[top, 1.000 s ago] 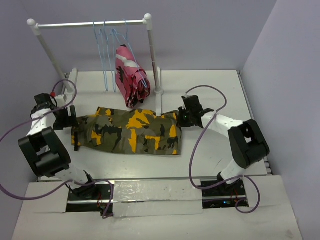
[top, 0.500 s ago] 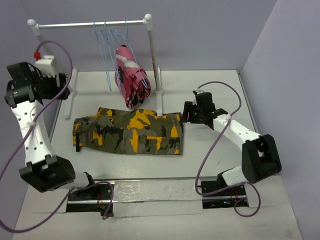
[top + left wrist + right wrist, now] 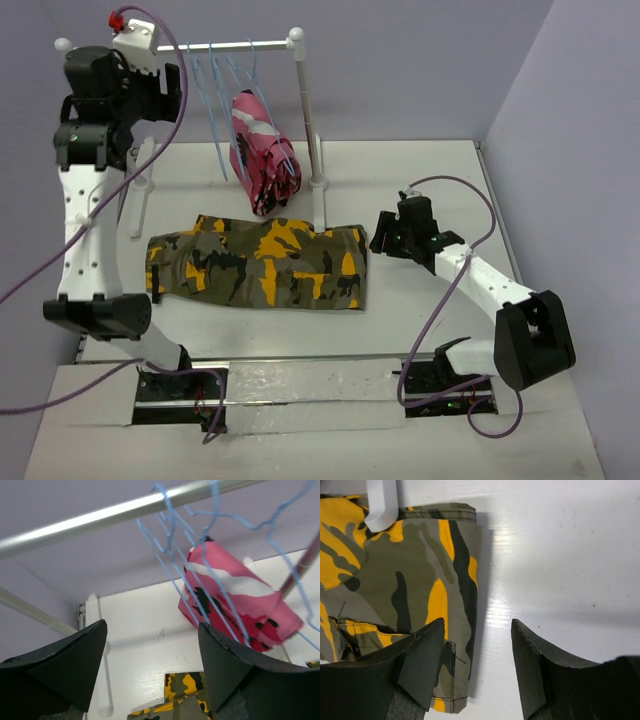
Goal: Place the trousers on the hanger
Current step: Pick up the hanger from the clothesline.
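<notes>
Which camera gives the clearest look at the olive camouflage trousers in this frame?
The top external view: the trousers lie whole and flat on the table. The right wrist view shows only one end of them, close up; the left wrist view catches only a small patch at its bottom edge.

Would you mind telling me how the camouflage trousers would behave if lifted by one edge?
Probably floppy: the trousers lie flat and limp, so a lifted edge would likely drape and sag. The stitched hems suggest sturdy cloth, hardly fragile.
</notes>
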`<state>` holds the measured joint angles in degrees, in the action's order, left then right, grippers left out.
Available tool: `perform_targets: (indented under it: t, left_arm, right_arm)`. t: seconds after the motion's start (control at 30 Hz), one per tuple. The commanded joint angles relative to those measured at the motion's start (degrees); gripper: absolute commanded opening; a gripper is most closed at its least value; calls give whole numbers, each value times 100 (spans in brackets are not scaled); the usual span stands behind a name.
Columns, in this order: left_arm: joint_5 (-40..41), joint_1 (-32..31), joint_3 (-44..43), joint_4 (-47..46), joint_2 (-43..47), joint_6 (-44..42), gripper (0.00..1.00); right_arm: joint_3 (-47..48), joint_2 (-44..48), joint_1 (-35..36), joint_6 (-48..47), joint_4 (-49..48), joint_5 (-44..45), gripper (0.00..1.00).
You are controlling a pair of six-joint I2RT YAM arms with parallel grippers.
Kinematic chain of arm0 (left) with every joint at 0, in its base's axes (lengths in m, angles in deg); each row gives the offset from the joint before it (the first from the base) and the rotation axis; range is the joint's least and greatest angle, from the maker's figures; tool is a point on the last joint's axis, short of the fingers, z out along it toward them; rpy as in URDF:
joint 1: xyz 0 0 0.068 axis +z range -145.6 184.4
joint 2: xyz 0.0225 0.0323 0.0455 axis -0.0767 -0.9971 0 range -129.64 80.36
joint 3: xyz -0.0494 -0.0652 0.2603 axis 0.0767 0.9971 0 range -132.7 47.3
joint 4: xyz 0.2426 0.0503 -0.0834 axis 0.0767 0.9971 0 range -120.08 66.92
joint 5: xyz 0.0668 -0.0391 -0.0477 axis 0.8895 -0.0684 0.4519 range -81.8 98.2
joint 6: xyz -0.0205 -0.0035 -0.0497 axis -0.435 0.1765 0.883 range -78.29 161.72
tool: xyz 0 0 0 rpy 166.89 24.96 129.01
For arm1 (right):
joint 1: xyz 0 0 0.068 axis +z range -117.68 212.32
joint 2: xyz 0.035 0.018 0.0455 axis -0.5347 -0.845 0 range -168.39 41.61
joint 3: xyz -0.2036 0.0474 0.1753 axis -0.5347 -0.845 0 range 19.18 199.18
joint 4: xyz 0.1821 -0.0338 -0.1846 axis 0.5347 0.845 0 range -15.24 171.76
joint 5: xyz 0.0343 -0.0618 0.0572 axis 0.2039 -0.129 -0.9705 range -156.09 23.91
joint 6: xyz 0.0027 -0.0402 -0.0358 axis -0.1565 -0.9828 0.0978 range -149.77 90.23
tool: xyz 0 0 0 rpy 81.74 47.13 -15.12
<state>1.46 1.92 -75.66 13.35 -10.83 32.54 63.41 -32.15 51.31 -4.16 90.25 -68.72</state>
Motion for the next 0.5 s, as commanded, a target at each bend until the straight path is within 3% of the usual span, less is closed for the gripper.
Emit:
perform_targets:
  t: [0.0, 0.47]
  left_arm:
    - [541, -71, -92, -546, -421, 596, 81]
    - [205, -329, 741, -1276, -424, 1333, 81]
  right_arm:
    - [-103, 261, 20, 171, -90, 164, 63]
    - [-465, 166, 27, 173, -231, 192, 62]
